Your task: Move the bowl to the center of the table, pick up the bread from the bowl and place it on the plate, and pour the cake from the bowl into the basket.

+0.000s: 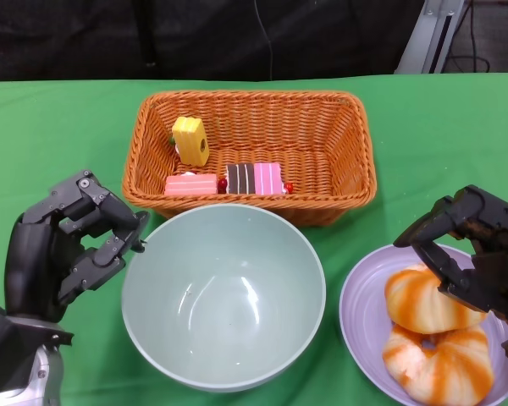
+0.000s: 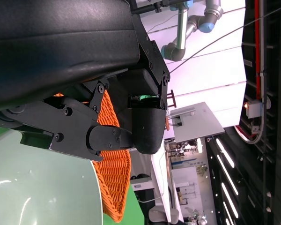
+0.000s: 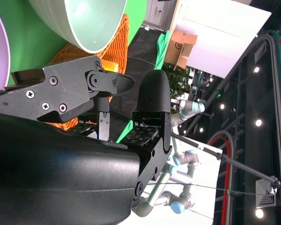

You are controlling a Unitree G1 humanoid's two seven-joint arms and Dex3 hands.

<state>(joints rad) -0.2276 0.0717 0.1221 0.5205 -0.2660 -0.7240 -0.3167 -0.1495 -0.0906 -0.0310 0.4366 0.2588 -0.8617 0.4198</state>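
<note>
Open green cloth [image 1: 59, 127] at the upper left and upper right of the frame, passable. Centre blocked by the wicker basket [image 1: 250, 152], with the pale bowl [image 1: 223, 296] just below, rims nearly touching. Narrow green gap between bowl and purple plate [image 1: 360, 309] at lower right. Left hand [image 1: 63, 245] just beside the bowl's left rim; right hand [image 1: 470, 249] over the plate.

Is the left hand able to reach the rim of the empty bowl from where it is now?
Probably yes. The left hand is right beside the bowl, fingertips near its rim, nothing between.
</note>
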